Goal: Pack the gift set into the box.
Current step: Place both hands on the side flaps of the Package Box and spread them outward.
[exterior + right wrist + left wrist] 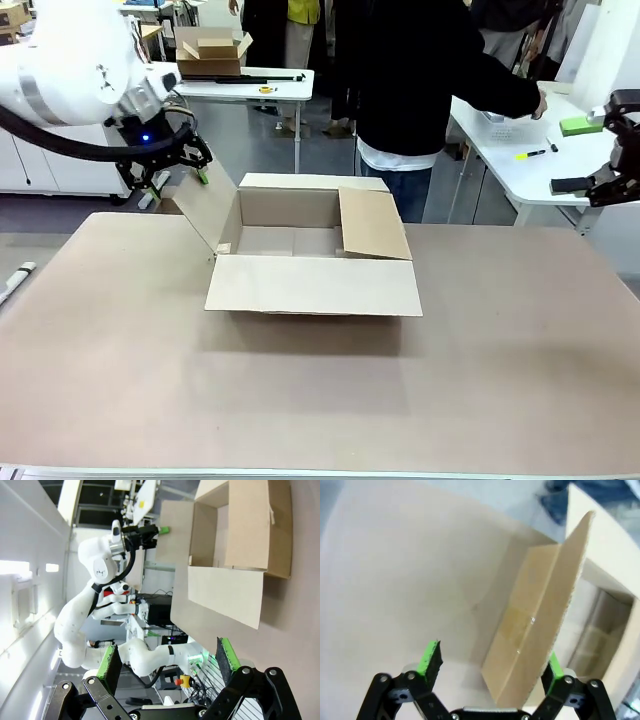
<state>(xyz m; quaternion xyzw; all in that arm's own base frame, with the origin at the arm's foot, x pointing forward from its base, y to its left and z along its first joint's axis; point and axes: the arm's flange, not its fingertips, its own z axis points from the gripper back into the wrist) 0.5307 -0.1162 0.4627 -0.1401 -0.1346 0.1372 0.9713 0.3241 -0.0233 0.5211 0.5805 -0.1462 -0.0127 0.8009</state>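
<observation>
I've got the box (310, 285) centred on the bench (300, 400), top open. Left tool (491, 662) released, jaws straddling the raised left flap (205, 215), I'd guess to push it outward and clear the opening; can't tell if a pad touches. Right tool (167, 662) released, empty, parked aside.

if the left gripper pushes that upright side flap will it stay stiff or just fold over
The flap will probably swing on its crease rather than resist; it is one thin sheet of corrugated board, standing free. The box looks empty, so it is likely light and may slide on the smooth table if pushed hard.
</observation>
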